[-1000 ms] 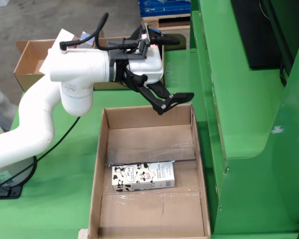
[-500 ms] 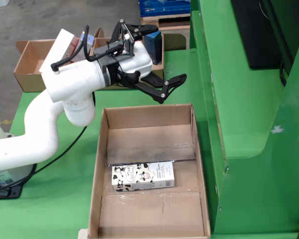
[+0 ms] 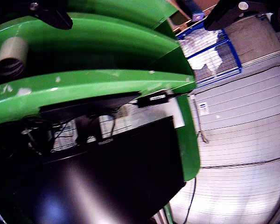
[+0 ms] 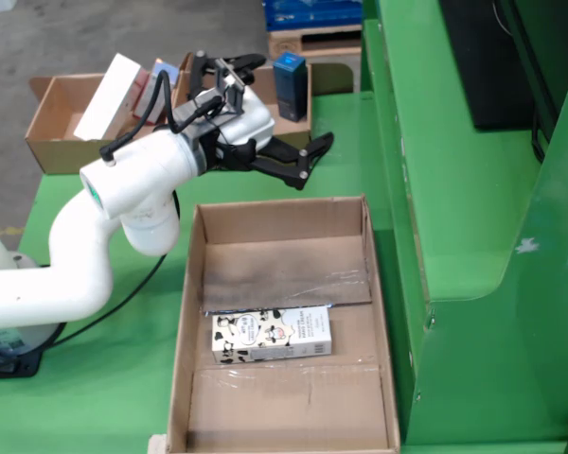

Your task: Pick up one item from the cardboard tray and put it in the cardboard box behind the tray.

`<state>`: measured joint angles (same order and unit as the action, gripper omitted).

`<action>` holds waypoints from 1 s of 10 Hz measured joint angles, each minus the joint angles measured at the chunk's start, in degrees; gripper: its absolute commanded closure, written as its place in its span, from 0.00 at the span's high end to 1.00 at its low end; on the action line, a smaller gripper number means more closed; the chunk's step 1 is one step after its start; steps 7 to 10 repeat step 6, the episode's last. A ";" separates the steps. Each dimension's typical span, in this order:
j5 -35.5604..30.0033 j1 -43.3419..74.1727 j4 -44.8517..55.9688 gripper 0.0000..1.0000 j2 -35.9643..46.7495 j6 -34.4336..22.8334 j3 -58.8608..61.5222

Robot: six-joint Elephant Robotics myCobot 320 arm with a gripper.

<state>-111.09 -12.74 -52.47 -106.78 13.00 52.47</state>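
In the fixed view my white arm ends in a black gripper (image 4: 290, 112) turned on its side and pointing right, over the far edge of the big cardboard tray (image 4: 184, 364). Its jaws are spread wide with nothing between them. The cardboard box (image 4: 52, 128) lies beyond it and holds a white box (image 4: 109, 95), a pinkish packet (image 4: 152, 87) and a dark blue carton (image 4: 290, 85). A cow-print milk carton (image 4: 272, 334) lies flat in the big tray. In the wrist view the gripper (image 3: 140, 14) shows only its two black fingers at the top corners, facing the green frame.
A tall green machine frame (image 4: 473, 189) stands along the right of the box and tray. The wrist view looks at its green panels (image 3: 93, 84), a black screen (image 3: 121, 172), a grey tube end (image 3: 10, 57) and a corrugated wall (image 3: 242, 140). A black cable (image 4: 133, 288) runs by the arm.
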 measured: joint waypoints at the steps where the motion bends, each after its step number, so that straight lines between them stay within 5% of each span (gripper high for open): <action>1: -2.46 0.00 0.00 1.00 -2.29 0.00 2.46; 6: -15.82 0.00 0.00 1.00 -15.73 0.00 15.82; 10: -15.82 0.00 0.00 1.00 -15.73 0.00 15.82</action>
